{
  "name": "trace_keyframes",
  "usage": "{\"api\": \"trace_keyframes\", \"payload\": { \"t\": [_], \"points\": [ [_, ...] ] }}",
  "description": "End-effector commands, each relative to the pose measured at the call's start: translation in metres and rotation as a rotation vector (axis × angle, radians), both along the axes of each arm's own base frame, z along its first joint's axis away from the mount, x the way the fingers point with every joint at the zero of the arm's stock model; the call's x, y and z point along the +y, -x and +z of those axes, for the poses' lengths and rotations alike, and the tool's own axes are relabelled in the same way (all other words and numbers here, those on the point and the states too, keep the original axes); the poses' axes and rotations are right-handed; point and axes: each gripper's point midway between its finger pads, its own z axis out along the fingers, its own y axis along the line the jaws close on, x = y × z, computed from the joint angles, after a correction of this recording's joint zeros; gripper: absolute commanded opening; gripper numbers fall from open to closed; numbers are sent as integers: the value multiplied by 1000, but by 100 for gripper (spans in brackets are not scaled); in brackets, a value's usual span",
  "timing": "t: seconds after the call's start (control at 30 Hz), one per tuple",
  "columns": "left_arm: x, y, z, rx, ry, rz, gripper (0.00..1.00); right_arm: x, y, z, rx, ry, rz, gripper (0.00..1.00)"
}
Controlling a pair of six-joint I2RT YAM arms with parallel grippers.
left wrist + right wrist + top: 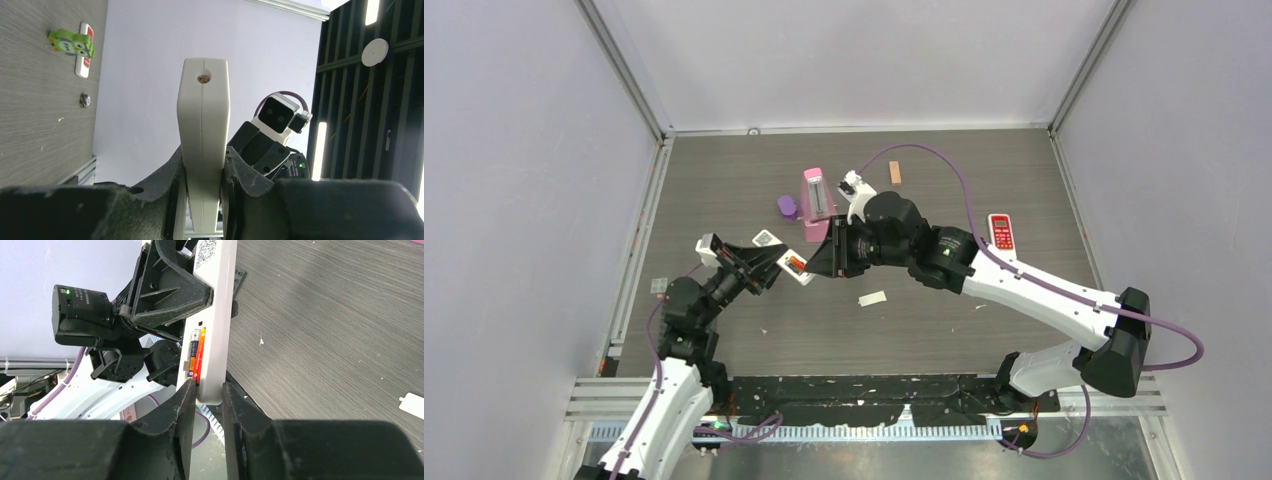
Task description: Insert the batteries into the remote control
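Note:
The white remote control [782, 252] is held up off the table between both arms. My left gripper [202, 170] is shut on its sides, with the remote control [202, 125] standing up from the jaws. In the right wrist view its open compartment holds two batteries [197, 356], one orange and one dark, lying side by side. My right gripper [209, 390] straddles the lower end of the remote control [218, 315], with one finger against the battery side and the other against its back. From above, my right gripper [819, 262] meets the left gripper [764, 262] mid-table.
A pink device [816, 203] and a purple object [787, 207] lie behind the grippers. A red remote [1002, 232] sits at the right, beside the right arm. A small flat white piece [872, 298] lies in front, and a tan strip [895, 173] lies at the back.

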Motion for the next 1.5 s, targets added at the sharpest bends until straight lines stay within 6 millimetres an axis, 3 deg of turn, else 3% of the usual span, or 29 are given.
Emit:
{"api": "trace_keyframes", "payload": {
  "t": [0.0,0.23,0.3,0.4,0.47,0.67,0.83,1.03,1.37,1.47],
  "points": [
    [-5,25,67,-239,20,-62,0,-3,-10,-19,33,76,-38,26],
    [-7,24,70,-319,-93,-44,0,-10,-11,-9,16,38,-50,23],
    [-8,22,69,-325,-122,-37,0,-10,-9,-4,6,22,-39,29],
    [-7,19,67,-334,-153,-24,0,-13,-6,2,-10,12,-22,48],
    [-8,18,66,-343,-181,-17,0,-16,-3,4,-17,7,-13,56],
    [-7,17,58,-381,-313,1,0,-21,5,28,-56,-78,18,62],
    [-9,23,61,-441,-355,-13,0,-12,11,41,-70,-146,84,63],
    [-11,27,61,-476,-379,-40,0,-5,14,43,-73,-158,124,60],
    [-14,28,62,-495,-373,-63,0,7,15,9,-35,-59,175,53],
    [-15,28,64,-503,-368,-67,0,8,13,2,-25,-40,168,45]
  ]
}}
